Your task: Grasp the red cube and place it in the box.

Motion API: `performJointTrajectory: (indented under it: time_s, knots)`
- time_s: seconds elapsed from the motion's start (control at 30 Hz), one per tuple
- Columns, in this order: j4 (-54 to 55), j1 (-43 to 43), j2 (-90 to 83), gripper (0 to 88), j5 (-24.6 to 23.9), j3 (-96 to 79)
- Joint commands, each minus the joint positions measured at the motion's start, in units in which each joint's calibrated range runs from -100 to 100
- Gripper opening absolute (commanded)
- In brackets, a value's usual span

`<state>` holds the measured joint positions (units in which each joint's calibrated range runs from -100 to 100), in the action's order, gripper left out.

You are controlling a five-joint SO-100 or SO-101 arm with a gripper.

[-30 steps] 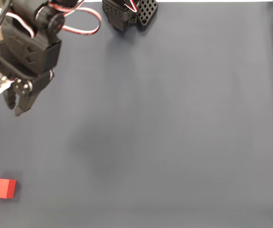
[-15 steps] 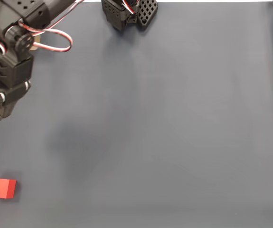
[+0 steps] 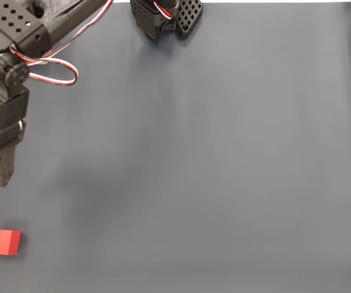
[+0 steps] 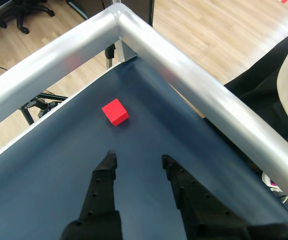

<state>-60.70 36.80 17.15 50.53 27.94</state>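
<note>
One red cube (image 3: 2, 242) sits flat on the dark blue mat (image 3: 224, 159) at the lower left of the fixed view, its edges nearly square to the picture's sides. In the wrist view the cube (image 4: 115, 112) is turned so a corner points toward the camera; being a cube, it has no long axis. It lies near the corner of the silver table rail (image 4: 174, 75). The gripper (image 4: 138, 160) has its two black fingers spread apart, holding nothing, and the cube lies ahead of the tips, well apart from them. In the fixed view the gripper (image 3: 3, 174) points down toward the cube
</note>
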Motion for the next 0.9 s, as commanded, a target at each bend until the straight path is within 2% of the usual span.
performJointTrajectory:
  time_s: [0.0, 0.4, 0.87]
  knots:
    - [2.91, -1.35, -0.51, 24.6, 0.59, 2.54]
    - [4.88, -5.12, 2.26, 28.0, 2.15, 5.0]
    - [7.67, -5.47, 10.06, 30.1, 3.52, 11.02]
